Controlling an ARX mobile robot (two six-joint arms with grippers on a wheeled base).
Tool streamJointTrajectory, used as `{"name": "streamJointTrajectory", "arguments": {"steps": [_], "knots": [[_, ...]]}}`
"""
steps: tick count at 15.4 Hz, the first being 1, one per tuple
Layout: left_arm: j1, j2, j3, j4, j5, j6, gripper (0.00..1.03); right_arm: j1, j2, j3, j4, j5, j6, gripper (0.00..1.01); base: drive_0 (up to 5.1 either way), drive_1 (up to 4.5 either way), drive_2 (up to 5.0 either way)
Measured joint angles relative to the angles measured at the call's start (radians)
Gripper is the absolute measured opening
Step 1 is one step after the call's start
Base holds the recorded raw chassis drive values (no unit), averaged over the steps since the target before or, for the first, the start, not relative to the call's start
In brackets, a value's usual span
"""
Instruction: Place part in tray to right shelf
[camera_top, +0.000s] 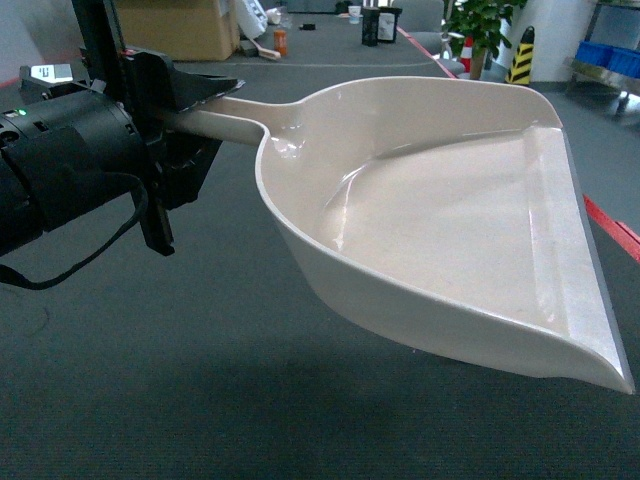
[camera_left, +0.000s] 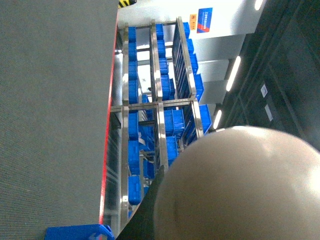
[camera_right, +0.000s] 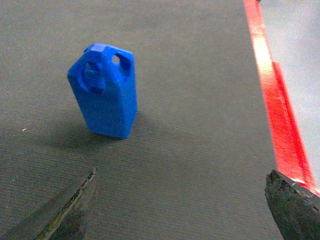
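Here the left hand (camera_top: 195, 105) is clamped on the long handle of the beige scoop tray (camera_top: 450, 220), holding it up in the air over the dark grey carpeted table top (camera_top: 200, 380), its pan tilted with the flat front lip toward the right of the head view; nothing lies in the pan. The left wrist view shows the tray's rounded underside close up and, beyond it, a steel rack (camera_left: 157, 115) filled with blue crates (camera_left: 172, 125). In the right wrist view the small blue jerrycan-shaped part (camera_right: 105, 92) stands upright on the table top, left of the table's red edge. The right hand (camera_right: 180, 210) hangs wide, its two dark fingertips well apart and short of the part, touching nothing.
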Motion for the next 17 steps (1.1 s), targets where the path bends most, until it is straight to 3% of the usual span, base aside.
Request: {"name": "streamJointTrajectory", "arguments": {"steps": [7, 9, 10, 11, 13, 16, 17], "knots": [[0.0, 0.0, 0.0, 0.0, 0.0, 0.0, 0.16, 0.099, 0.225, 0.147, -0.024, 0.014, 0.013, 0.98, 0.0, 0.0, 0.0], [0.0, 0.0, 0.0, 0.001, -0.006, -0.001, 0.16, 0.218, 0.426, 0.397, -0.033, 0.099, 0.093, 0.98, 0.0, 0.0, 0.0], [0.006, 0.0, 0.0, 0.001, -0.014, 0.0, 0.15, 0.256, 0.488, 0.459, -0.022, 0.191, 0.118, 0.77, 0.0, 0.0, 0.0], [0.001, 0.0, 0.0, 0.001, 0.0, -0.012, 0.15, 0.251, 0.44, 0.402, -0.019, 0.206, 0.137, 0.48, 0.0, 0.0, 0.0], [0.0, 0.0, 0.0, 0.001, 0.0, -0.014, 0.15, 0.196, 0.286, 0.29, -0.054, 0.203, 0.145, 0.47, 0.0, 0.0, 0.0], [0.0, 0.0, 0.0, 0.001, 0.0, -0.013, 0.15, 0.096, -0.084, 0.208, -0.247, 0.124, 0.175, 0.47, 0.0, 0.0, 0.0], [0.0, 0.0, 0.0, 0.0, 0.0, -0.013, 0.15, 0.09, -0.214, 0.217, -0.314, 0.092, 0.201, 0.47, 0.0, 0.0, 0.0]]}}
